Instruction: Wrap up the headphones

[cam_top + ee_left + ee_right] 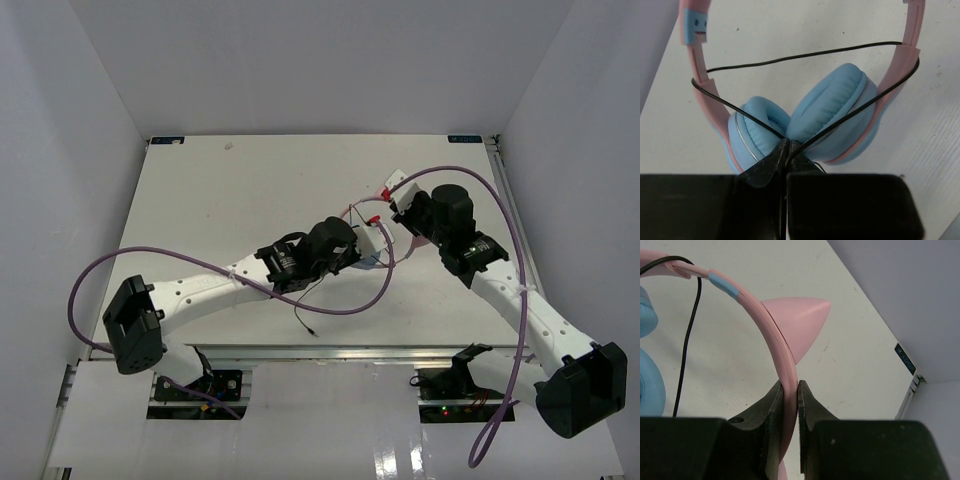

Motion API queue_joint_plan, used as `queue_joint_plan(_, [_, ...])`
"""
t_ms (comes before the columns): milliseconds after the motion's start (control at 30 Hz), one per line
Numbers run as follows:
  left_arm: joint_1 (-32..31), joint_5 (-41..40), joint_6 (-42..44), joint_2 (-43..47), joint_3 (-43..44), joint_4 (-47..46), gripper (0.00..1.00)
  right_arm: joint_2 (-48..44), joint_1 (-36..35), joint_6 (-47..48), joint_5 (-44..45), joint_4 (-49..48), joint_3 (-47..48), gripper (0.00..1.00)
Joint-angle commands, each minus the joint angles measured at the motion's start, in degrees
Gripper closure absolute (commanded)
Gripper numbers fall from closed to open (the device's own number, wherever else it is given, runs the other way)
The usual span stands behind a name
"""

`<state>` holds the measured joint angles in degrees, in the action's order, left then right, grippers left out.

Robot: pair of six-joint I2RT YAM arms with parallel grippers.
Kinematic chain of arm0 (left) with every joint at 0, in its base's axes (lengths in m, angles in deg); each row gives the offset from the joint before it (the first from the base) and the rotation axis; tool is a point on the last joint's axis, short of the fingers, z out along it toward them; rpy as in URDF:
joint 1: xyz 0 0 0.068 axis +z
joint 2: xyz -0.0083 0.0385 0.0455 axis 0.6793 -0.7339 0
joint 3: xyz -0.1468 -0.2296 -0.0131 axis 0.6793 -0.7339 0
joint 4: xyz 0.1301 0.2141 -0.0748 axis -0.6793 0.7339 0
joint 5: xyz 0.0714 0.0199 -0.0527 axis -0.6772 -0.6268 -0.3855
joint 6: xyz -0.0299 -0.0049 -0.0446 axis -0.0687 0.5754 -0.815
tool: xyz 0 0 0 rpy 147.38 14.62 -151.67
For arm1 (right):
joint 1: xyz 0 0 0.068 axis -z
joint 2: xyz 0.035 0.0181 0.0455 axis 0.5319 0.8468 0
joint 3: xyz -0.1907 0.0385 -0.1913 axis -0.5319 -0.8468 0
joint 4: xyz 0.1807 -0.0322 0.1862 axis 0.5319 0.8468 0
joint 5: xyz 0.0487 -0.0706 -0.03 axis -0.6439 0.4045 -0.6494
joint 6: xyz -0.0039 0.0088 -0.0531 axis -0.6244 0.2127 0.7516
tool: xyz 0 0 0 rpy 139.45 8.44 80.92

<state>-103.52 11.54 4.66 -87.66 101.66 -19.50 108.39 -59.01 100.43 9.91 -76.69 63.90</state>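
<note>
Where the left wrist camera looks past its own black fingers (pixel 765 170), the left gripper (pixel 788 148) is pinched tight on the thin black cable (pixel 805 53), at the spot where two strands cross just in front of the ear cups (pixel 757 125). Headphones (pixel 835 100): two round light-blue cups pressed face to face, with soft matte cushions and a thin silver ring behind each. The smooth pink headband (pixel 698 87) arches up on both sides. The cable runs across from one side of the band to the other, then back down to the fingers. A white matte table (pixel 790 25) lies behind. Whether the cups rest on it or hang just above it, I cannot tell.

Right wrist view: the right gripper (pixel 789 390) is closed narrow on the headband, its fingers flat against either face of the glossy pink strip. Just above the grip stands a smooth cone-shaped cat ear (pixel 799 315). Further along the band is a pale blue patch (pixel 722 284). The cable hangs slack to the left, beside a sliver of blue cup.

Top view: the left arm (pixel 200 290) and right arm (pixel 520 300) meet right of the table's centre, grippers near each other. The headphones sit between them, mostly hidden under the left wrist. The cable's free end trails toward the near edge and ends in a small plug (pixel 313 333) on the table. Thick purple hoses (pixel 100 264) loop off each arm.
</note>
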Motion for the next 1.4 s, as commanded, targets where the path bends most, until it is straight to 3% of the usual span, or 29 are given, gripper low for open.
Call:
queue_joint_plan(0, [0.7,-10.0,6.9,6.4,-2.4,-6.3,0.82,-1.5,0.1,4.7,-12.3,5.7,-1.0,0.92])
queue_joint_plan(167, [2.0,-11.2,8.8,10.3,-6.8,-10.5,0.72,-2.7,0.2,5.2,-14.6,8.0,-1.4,0.92])
queue_joint_plan(367, [7.2,-5.7,7.1,13.2,-11.1,-12.3,0.62,-3.3,0.8,1.6,-23.6,12.3,1.7,0.92])
queue_joint_plan(567, [14.5,9.5,-0.2,14.7,-17.5,-16.8,0.69,-3.0,5.3,-7.4,-37.8,15.6,7.6,0.92])
queue_joint_plan(700, [17.4,21.3,-6.6,15.3,-24.2,-25.3,0.79,-0.7,13.4,-13.6,-52.0,16.4,12.3,0.92])
queue_joint_plan(767, [18.4,27.0,-9.4,15.9,-29.0,-31.8,0.79,-0.2,14.4,-15.3,-53.2,16.9,14.6,0.92])
queue_joint_plan(833, [18.6,30.0,-12.3,16.3,-33.3,-38.3,0.67,-0.1,14.8,-15.5,-51.7,17.2,16.4,0.92])
queue_joint_plan(900, [18.8,31.7,-14.1,16.5,-37.2,-45.0,0.41,-0.1,15.2,-15.8,-51.3,17.3,18.4,0.92])
queue_joint_plan(967, [18.8,32.4,-15.3,16.5,-41.6,-53.4,0.26,0.2,15.9,-17.6,-51.6,17.2,19.7,0.92])
queue_joint_plan(1067, [19.0,33.0,-19.0,15.6,-45.9,-66.1,0.20,0.9,16.5,-21.2,-53.3,17.1,22.2,0.92])
queue_joint_plan(1267, [19.1,33.2,-20.0,9.7,-48.4,-76.2,0.18,2.1,17.0,-27.5,-57.6,16.4,26.5,0.92])
queue_joint_plan(1333, [19.2,33.7,-22.2,7.1,-46.6,-77.8,0.21,2.4,17.0,-29.8,-59.2,15.3,26.4,0.92])
queue_joint_plan(1367, [19.2,35.6,-23.2,5.3,-45.5,-78.4,0.33,2.4,17.1,-30.6,-59.6,14.7,26.0,0.92])
